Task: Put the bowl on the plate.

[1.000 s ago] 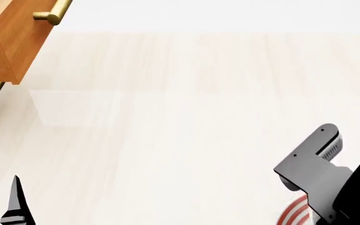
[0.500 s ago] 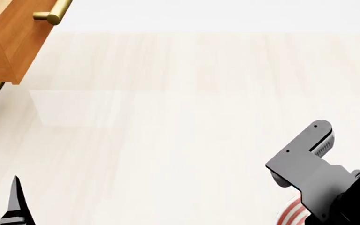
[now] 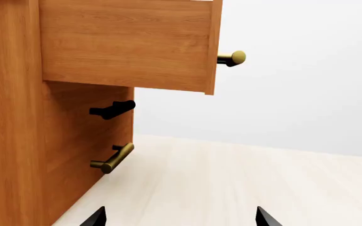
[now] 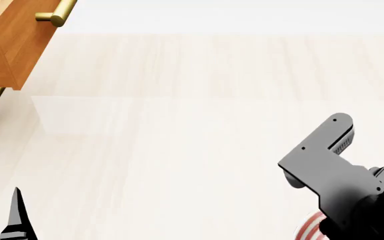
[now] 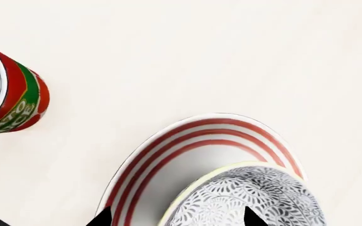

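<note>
- The right gripper (image 5: pixel 175 217) shows only two dark fingertips, set either side of the bowl (image 5: pixel 244 197); a grip cannot be told.
- The bowl sits over the plate (image 5: pixel 168 155), both cut off (can (image 5: pixel 11 89) well apart).
- The left gripper (image 3: pixel 179 217) is spread wide, empty.
- Pale wood tabletop (image 4: pixel 192 125); wooden cabinet (image 3: pixel 55 94) with brass handles.

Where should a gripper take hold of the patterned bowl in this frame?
Probably at the rim, from above, one finger inside and one outside the wall. The bowl is deep, round and open-topped, too wide to span easily. The right gripper is above it over the plate; its near rim is out of frame.
</note>
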